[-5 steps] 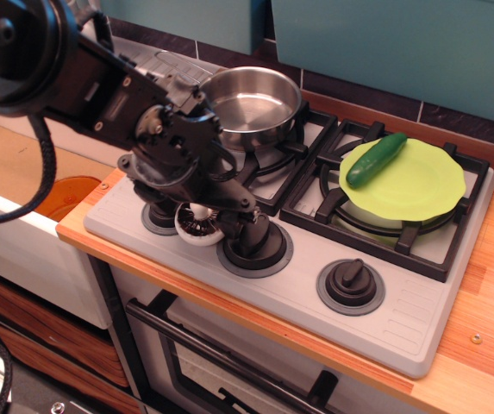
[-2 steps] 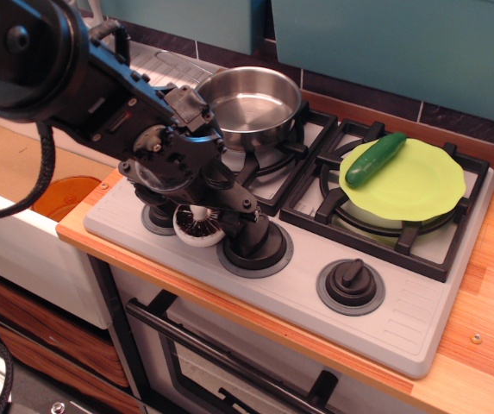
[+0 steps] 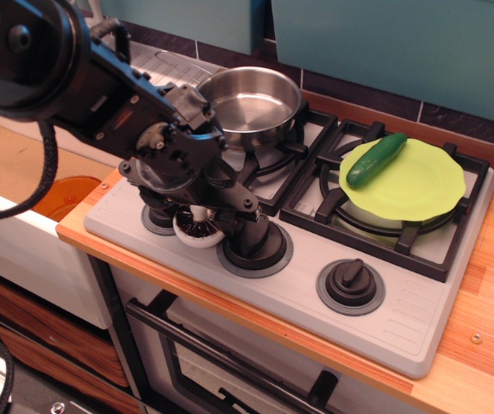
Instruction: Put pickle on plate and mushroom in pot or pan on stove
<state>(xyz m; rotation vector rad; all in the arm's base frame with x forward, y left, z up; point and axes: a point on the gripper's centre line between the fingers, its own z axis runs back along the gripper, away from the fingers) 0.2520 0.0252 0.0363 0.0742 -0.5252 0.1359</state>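
Observation:
The dark green pickle point(image 3: 376, 159) lies on the lime-green plate point(image 3: 419, 185), which rests on the right burner grate of the grey stove point(image 3: 402, 319). The shiny steel pot point(image 3: 251, 108) stands empty on the left burner. The white mushroom point(image 3: 198, 228) lies gills up on the stove's front panel between the left and middle knobs. My black gripper point(image 3: 202, 210) is low over the mushroom, its fingers reaching down around its stem. The fingertips are hard to make out against the dark parts.
An orange bowl point(image 3: 67, 197) sits in the sink at the left, below the counter. Three black knobs, among them the right knob point(image 3: 351, 283), stand along the stove's front. Teal wall panels point(image 3: 402, 43) rise behind. Wooden counter point(image 3: 488, 345) runs to the right.
My gripper has come down a little and closed in on the mushroom, which has shifted slightly. The pickle, plate and pot have not moved.

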